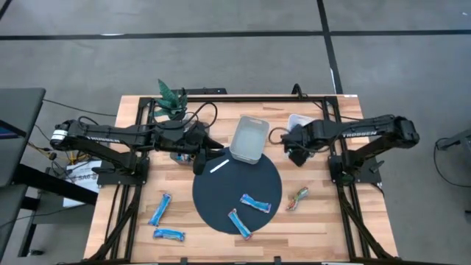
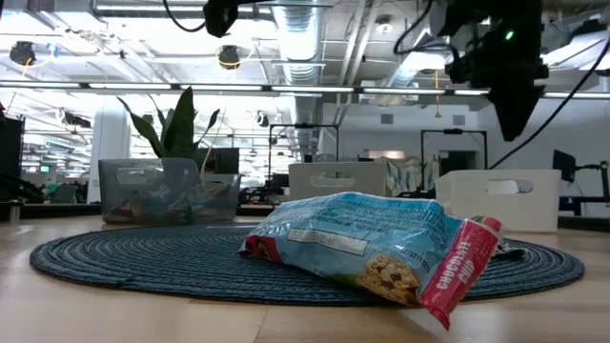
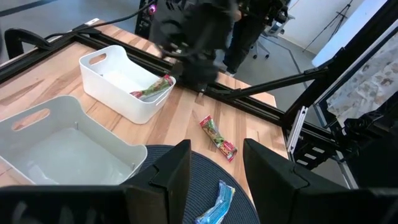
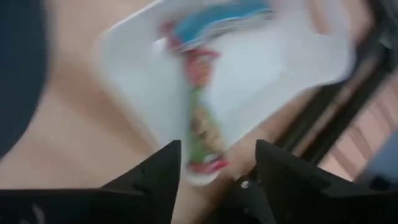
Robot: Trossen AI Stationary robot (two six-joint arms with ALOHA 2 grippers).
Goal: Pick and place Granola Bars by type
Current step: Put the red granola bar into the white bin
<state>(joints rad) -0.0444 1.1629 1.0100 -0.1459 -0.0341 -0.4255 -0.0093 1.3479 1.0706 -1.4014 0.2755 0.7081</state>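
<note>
Five flat foil-wrapped granola bars lie loose, high view. Two bright blue-and-white bars sit on the round dark woven mat [image 1: 237, 193]: one [image 1: 256, 203] w/ long axis approx 10-to-4, the other [image 1: 239, 224] at the mat's 6 o'clock rim, approx 11-to-5. Two more blue bars rest on the wooden slatted table [image 1: 132, 213] at the mat's 8 o'clock: one [image 1: 160, 209] pointing 1-to-7, one [image 1: 168, 235] near 3-to-9. An orange-green multicoloured bar [image 1: 297, 196] lies on the table at the mat's 3 o'clock, axis 1-to-7. The small white plastic bin [image 3: 127, 86] holds another multicoloured bar [image 3: 152, 89]. The large clear-white plastic bin [image 1: 250, 139] sits at the mat's 12 o'clock, beside a thin white stick [image 1: 219, 165]. Right hand [image 4: 217, 163] hovers over the small bin, fingers apart, holding nothing. Left hand [image 3: 216, 163] is over the mat's 11 o'clock edge, fingers narrowly apart, holding nothing.
</note>
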